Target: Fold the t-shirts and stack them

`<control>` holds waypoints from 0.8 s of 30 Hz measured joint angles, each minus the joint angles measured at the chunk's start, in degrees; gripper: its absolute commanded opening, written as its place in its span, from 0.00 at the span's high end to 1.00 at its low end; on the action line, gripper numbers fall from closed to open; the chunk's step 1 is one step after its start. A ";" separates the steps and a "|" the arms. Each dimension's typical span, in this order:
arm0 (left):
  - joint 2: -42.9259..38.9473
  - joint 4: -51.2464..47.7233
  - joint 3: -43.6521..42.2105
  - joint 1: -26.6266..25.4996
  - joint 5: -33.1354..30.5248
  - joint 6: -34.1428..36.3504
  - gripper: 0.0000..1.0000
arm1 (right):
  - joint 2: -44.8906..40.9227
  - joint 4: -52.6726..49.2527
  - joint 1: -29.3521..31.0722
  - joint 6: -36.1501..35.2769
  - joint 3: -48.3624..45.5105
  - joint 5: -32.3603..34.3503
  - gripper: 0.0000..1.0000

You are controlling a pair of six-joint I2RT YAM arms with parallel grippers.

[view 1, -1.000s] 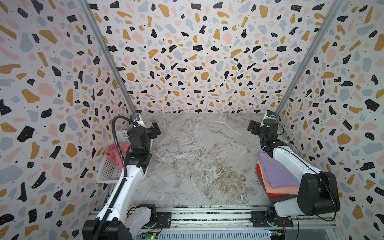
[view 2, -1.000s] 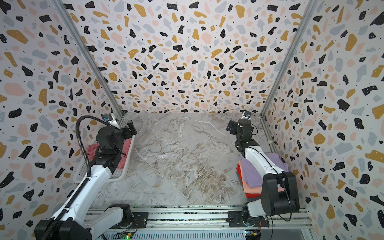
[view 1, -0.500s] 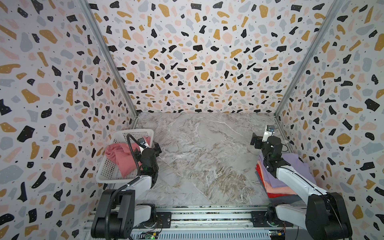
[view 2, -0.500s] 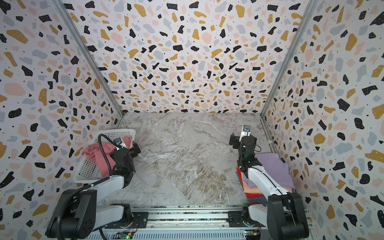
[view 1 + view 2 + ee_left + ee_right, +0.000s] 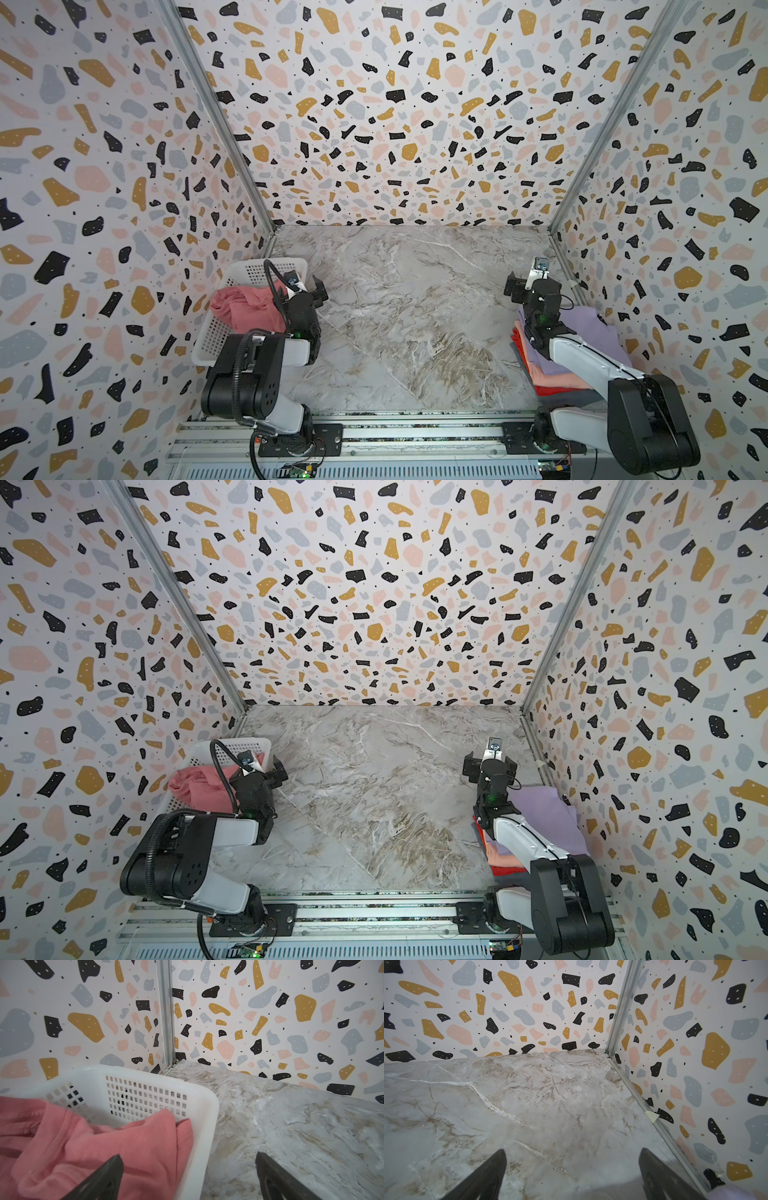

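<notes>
T-shirt stack (image 5: 592,336) is sitting at the tabletop (image 5: 407,316) right edge, partly under the right arm. Vs 1 s ago: both arms are now folding back low twd the front rail instead of reaching up, and the left arm is uncovering most of the basket (image 5: 158,1080). Cloth isn't shifting.

Count: 4 folded layers showing, w/ lilac tee (image 5: 544,812) on top, then peach tee (image 5: 555,379), then red tee (image 5: 548,390), then dark grey tee. 1 crumpled rose pink tee (image 5: 245,309) is lying in the 1 basket.

Basket is white plastic, rectangular, w/ square perforations and a rounded rim. Tees are looking soft and matte. Tabletop is marble-look, grey-brown.

Left gripper (image 5: 188,1155) jaws are standing wide apart, gripping nothing, at the basket corner. Right gripper (image 5: 572,1150) jaws are likewise spread and empty, over bare tabletop.
</notes>
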 measured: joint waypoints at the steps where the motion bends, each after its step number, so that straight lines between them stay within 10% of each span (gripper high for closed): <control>1: -0.57 -0.17 -0.09 0.00 0.55 -0.39 0.01 | 0.57 -0.28 -0.07 0.13 0.37 0.11 0.01; 12: -17.07 -8.11 -2.60 0.00 0.24 0.81 0.00 | 8.81 -2.54 -0.98 0.74 11.47 -0.26 0.01; 24: -3.50 4.63 -7.74 0.00 -2.10 5.38 0.00 | 18.75 -5.75 -0.24 3.13 19.50 -0.28 0.01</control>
